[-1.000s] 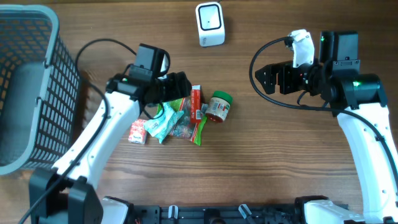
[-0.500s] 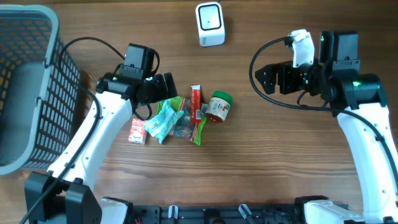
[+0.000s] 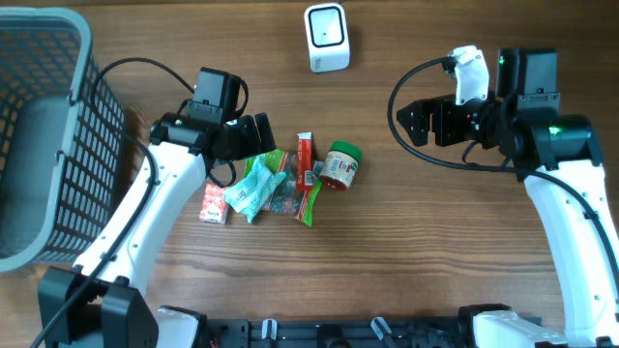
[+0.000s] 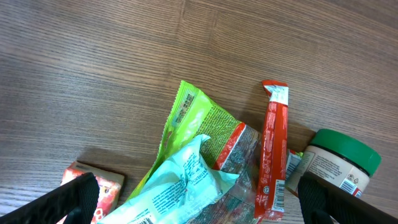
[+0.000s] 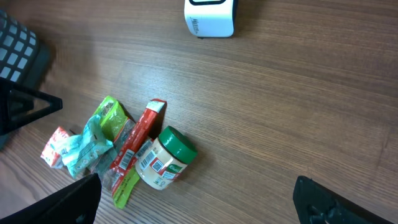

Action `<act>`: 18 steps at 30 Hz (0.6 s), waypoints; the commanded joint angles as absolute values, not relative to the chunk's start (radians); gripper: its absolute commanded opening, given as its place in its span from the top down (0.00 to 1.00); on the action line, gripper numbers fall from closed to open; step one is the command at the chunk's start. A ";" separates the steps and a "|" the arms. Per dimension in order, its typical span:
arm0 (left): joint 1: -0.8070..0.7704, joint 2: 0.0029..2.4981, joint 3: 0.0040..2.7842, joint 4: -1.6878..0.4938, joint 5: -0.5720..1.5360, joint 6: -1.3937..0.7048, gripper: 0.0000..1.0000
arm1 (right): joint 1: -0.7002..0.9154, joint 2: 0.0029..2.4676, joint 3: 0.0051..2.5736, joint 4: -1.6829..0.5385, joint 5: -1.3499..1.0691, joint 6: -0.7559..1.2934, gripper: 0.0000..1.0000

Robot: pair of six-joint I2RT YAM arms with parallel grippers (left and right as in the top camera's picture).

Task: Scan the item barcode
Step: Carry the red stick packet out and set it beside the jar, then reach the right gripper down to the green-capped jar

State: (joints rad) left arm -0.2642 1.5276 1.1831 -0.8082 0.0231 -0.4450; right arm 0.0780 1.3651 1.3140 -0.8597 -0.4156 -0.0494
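A small heap of items lies at the table's middle: a green-lidded jar (image 3: 339,166) on its side, a red stick packet (image 3: 306,159), a mint packet (image 3: 250,190), a green packet (image 3: 308,205) and a small red box (image 3: 214,204). The jar (image 5: 166,160) shows a barcode label in the right wrist view. A white scanner (image 3: 327,37) stands at the far edge. My left gripper (image 3: 253,137) hovers open just over the heap's upper left; its wrist view has the mint packet (image 4: 180,186) between the fingertips (image 4: 74,199). Off to the right and well clear, my right gripper (image 3: 418,123) is open and empty.
A dark wire basket (image 3: 44,135) fills the left side of the table. Bare wood lies between the heap and the scanner and to the right of the jar. Cables loop from both arms above the table.
The left arm has drawn back to the left from over the heap and then held still. The right arm and the items have not moved.
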 commanded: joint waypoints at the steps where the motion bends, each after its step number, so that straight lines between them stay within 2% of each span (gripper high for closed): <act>1: -0.262 1.524 1.195 -0.809 0.009 -0.426 0.00 | 0.081 1.366 1.332 -0.857 -0.427 -0.049 0.00; 10: -0.262 1.524 1.195 -0.809 0.009 -0.426 0.00 | 0.081 1.366 1.332 -0.842 -0.437 -0.024 0.00; 15: -0.262 1.524 1.195 -0.809 0.009 -0.426 0.00 | 0.081 1.366 1.332 -0.870 -0.495 0.368 0.00; 16: -0.262 1.524 1.195 -0.809 0.009 -0.426 0.00 | 0.081 1.366 1.332 -0.884 -0.495 0.366 0.09; 18: -0.262 1.524 1.195 -0.809 0.009 -0.426 0.00 | 0.081 1.366 1.332 -0.924 -0.491 0.368 0.40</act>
State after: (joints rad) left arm -0.2642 1.5276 1.1831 -0.8085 0.0231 -0.4450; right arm 0.0780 1.3651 1.3140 -0.8841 -0.4595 0.2256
